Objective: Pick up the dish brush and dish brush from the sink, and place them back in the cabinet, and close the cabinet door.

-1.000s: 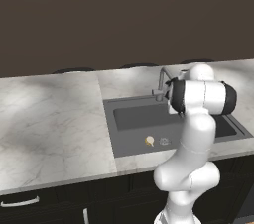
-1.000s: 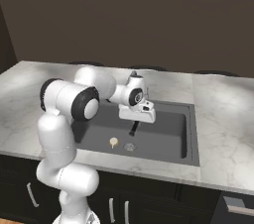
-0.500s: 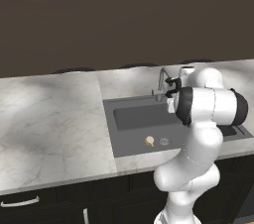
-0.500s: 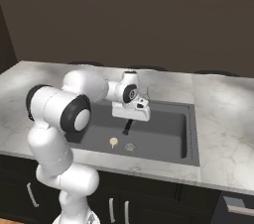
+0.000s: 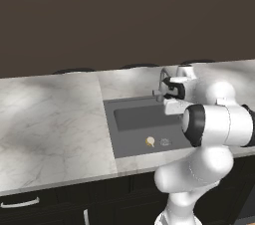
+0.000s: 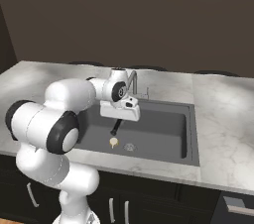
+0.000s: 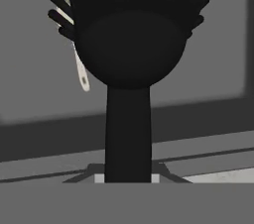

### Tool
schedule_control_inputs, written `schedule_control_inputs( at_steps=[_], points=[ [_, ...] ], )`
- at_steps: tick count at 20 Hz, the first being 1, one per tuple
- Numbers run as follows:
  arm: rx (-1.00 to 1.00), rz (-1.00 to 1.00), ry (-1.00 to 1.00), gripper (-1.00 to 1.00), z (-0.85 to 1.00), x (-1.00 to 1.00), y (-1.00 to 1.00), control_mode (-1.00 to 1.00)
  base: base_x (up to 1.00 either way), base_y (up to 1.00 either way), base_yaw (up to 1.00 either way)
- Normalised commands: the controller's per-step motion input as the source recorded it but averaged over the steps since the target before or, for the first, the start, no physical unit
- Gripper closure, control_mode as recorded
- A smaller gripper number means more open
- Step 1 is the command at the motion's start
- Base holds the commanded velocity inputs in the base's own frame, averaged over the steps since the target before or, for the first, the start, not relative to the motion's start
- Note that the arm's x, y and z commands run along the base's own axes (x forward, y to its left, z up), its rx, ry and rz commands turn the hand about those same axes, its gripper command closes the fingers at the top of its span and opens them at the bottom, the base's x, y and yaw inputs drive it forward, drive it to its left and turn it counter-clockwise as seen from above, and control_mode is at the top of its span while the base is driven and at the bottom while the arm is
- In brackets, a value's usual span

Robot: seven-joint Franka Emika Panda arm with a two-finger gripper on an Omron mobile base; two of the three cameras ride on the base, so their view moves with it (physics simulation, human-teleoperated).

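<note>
Two brushes are in play: the black brush (image 7: 130, 59) hangs from my gripper (image 6: 117, 121), whose fingers are closed tight on its handle, bristles pointing away from my hand. In the right base view it dangles over the sink (image 6: 163, 134), clear of the basin floor. The cream-headed brush (image 6: 113, 142) lies on the sink bottom just beside the drain (image 6: 129, 146). The faucet (image 6: 133, 80) stands behind my wrist at the sink's back edge.
</note>
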Motion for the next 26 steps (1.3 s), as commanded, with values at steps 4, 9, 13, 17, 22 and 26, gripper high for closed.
schedule_control_inputs(
  at_steps=[4,9,13,17,22,26],
  points=[
    [0.0,0.0,0.0,1.0,0.31,-0.35,0.32,-1.0,0.0,0.0,0.0],
    [0.0,0.0,0.0,1.0,0.4,-0.27,0.21,-1.0,0.0,0.0,0.0],
    [0.0,0.0,-0.03,1.0,0.47,-0.11,0.05,-1.0,0.0,0.0,0.0],
    [0.0,0.0,-0.04,1.0,0.45,-0.07,0.05,-1.0,0.0,0.0,0.0],
    [0.0,0.0,-0.02,1.0,0.35,-0.11,0.11,-1.0,0.0,0.0,0.0],
    [0.0,0.0,0.0,1.0,0.15,-0.13,0.17,-1.0,0.0,0.0,0.0]
  ],
)
